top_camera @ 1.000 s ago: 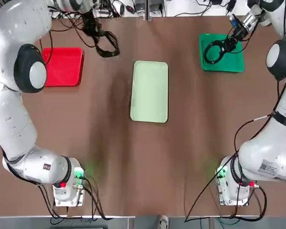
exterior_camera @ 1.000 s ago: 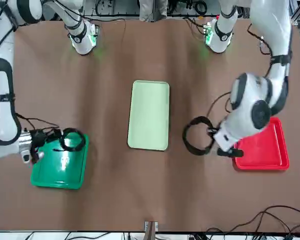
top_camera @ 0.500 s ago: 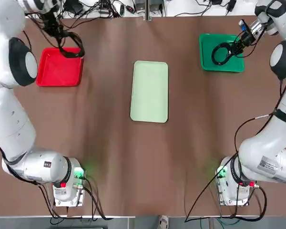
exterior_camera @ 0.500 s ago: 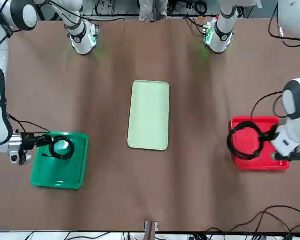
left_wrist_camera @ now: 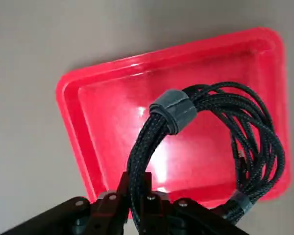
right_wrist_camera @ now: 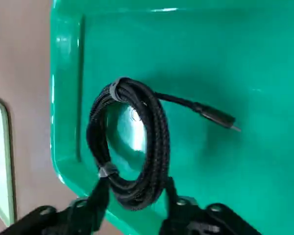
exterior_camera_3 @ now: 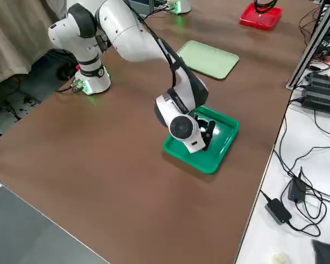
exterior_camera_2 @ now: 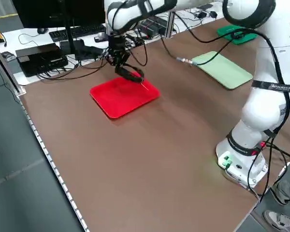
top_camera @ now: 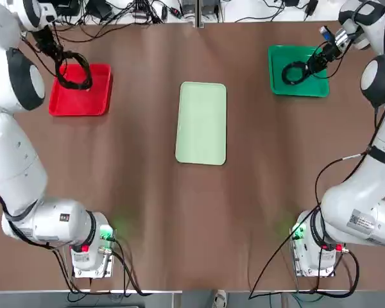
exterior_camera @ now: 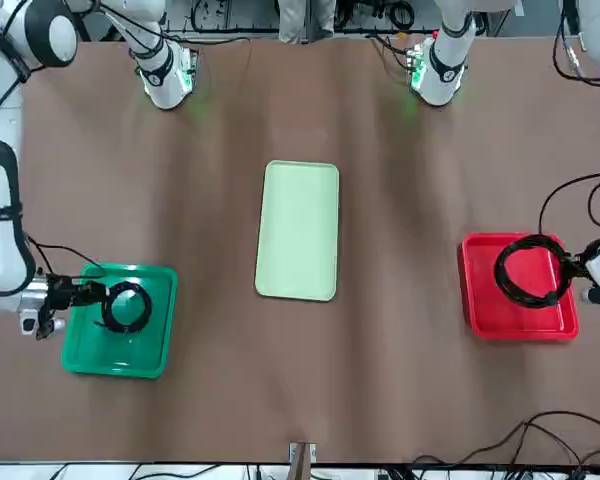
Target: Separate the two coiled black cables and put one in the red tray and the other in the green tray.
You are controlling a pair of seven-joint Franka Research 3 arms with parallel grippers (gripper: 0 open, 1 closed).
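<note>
Upper left in the top view, gripping a coiled black braided cable (left_wrist_camera: 147, 139) over the square red plastic tray (left_wrist_camera: 171, 54), with the left hand (left_wrist_camera: 135, 178) closed on the ring's side! Probably light, springy; best pinched near a strap, lowered, then released. Across to upper right: fingers parted at the second coiled black cable (right_wrist_camera: 159, 142), apparently lying in the glossy green plastic tray (right_wrist_camera: 63, 98), with the right hand (right_wrist_camera: 138, 188) seemingly letting go. Lift straight, avoiding snagged loops!

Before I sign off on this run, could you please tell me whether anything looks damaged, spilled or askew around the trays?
Nothing stands out: the red tray, green tray and mint-green tray look flat and intact, with no visible spill.
</note>
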